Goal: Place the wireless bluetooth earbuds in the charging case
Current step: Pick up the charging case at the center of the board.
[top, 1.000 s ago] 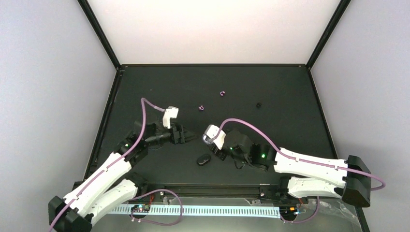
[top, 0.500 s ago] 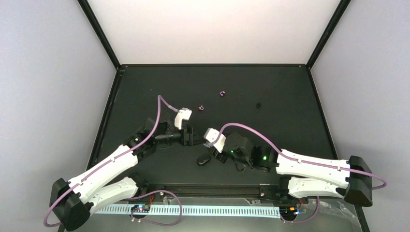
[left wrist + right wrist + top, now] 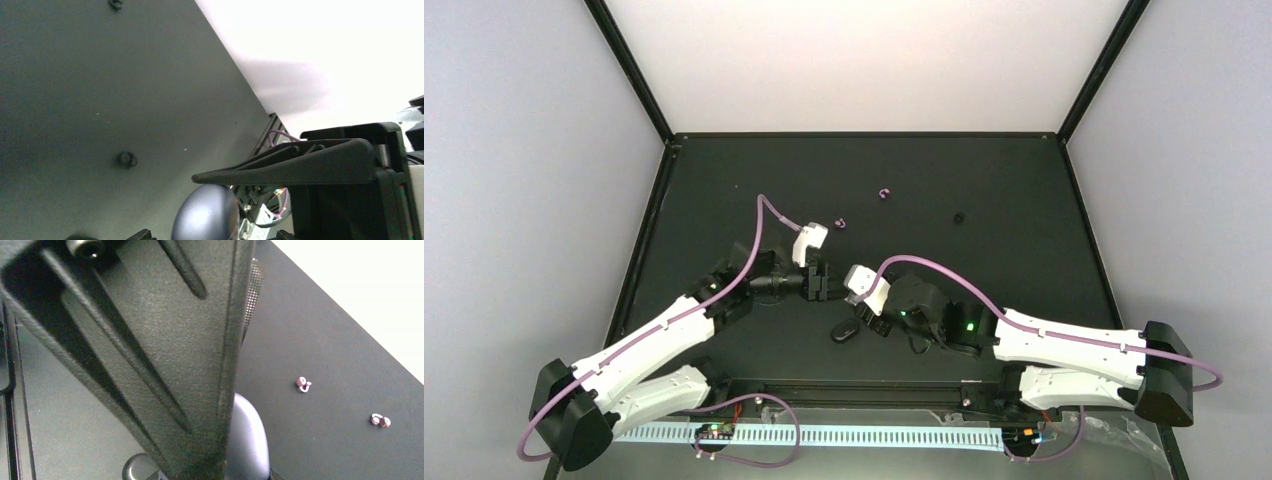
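- Top external view: finds the nearer pink earbud point(image 3: 841, 223) loose on the black table point(image 3: 724, 180), just beyond the left wrist camera point(image 3: 810, 238); puts the farther pink earbud point(image 3: 884, 193) up and right of it, and the black earbud point(image 3: 959, 217) further right, well apart from both.
- Places all three outside the charging case point(image 3: 845, 331), a grey-purple shell held up between the two arms.
- Left wrist view: picks out a dim bud point(image 3: 127, 159) and a second dim bud point(image 3: 116, 4) on the table, too dark to tell colour.
- Sets the left end effector point(image 3: 824, 284) at the case, one fingertip against it; shows its fingers point(image 3: 300, 165) standing apart with the case between them.
- Sets the right end effector point(image 3: 864, 324) just right of the case, holding it up.
- Right wrist view: fills with one finger point(image 3: 165, 340), with the charging case point(image 3: 245, 440), a rounded grey shell here, tight against its lower edge; hides the other finger.
- Reaches in from the near corners: left arm point(image 3: 654, 345), right arm point(image 3: 1064, 345).
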